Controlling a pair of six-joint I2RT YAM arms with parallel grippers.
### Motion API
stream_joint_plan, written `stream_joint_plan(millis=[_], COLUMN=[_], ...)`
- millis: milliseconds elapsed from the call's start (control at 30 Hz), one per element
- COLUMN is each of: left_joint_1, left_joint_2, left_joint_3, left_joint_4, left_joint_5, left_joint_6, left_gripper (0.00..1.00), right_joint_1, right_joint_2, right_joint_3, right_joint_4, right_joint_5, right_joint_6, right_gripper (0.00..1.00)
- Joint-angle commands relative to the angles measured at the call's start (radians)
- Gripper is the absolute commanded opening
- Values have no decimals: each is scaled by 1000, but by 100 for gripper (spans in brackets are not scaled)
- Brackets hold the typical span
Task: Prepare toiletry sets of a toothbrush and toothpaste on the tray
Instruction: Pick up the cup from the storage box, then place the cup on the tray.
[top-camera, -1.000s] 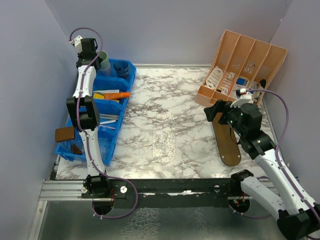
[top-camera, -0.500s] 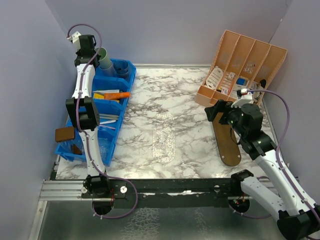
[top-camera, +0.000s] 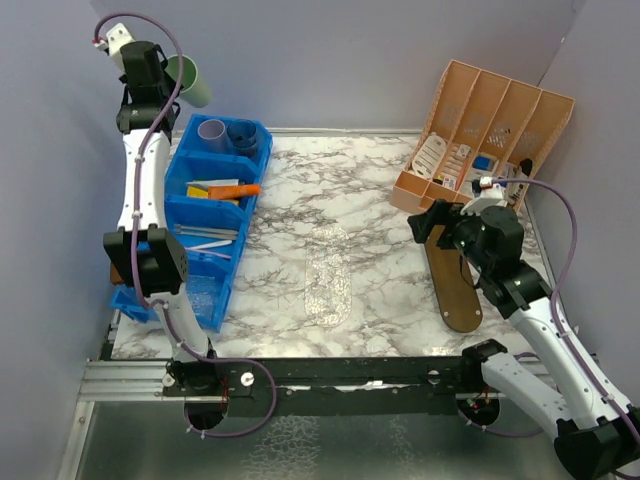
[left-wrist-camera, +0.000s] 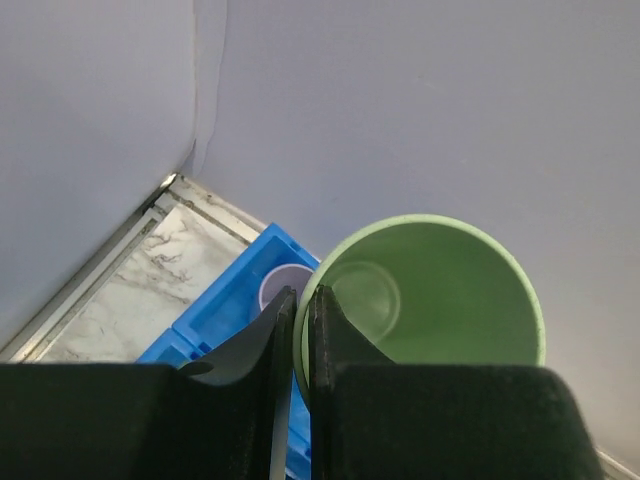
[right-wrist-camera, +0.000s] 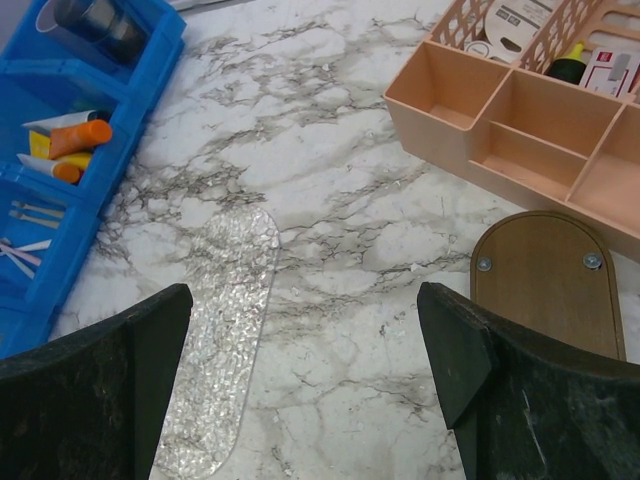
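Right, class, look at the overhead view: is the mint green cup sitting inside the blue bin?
No, the left gripper holds the mint green cup by its rim in the air, clear of the blue bin.

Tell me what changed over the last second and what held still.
The left hand closed on the rim of the mint green plastic cup and lifted it up out of the blue plastic bin, uncovering a lilac cup there. The right hand stayed open by the brown oval wooden tray.
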Motion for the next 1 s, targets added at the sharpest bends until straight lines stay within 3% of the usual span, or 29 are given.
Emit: stream_joint_plan(millis=[0,100,233,633,800,967], left_joint_1=[-32,-117,-310,-839,-973,-1029], left_joint_2=[-285,-404,-496,-515,-490,-463], left_joint_3=[-237,-409,-569,-789,-815,-813], left_joint_4=[43,76,109,137,152,146], left_joint_5=[144,175,165,-70,-123,-169], left_joint_6=[24,59,156,460,534,552], left_gripper=[0,0,0,0,0,0], right_joint_1=[-7,-7,-6,-6,-6,10], right_joint_2=[17,26,43,209,375,505], right_joint_3=[22,21,22,213,303,347], right_joint_4=[-29,-44,-49,-148,-172,-188], right_joint_5=[-40,-42,-58,-214,-336,-401], right_joint_6=[68,106,120,147,180,191], right_gripper=[97,97,96,87,78,69])
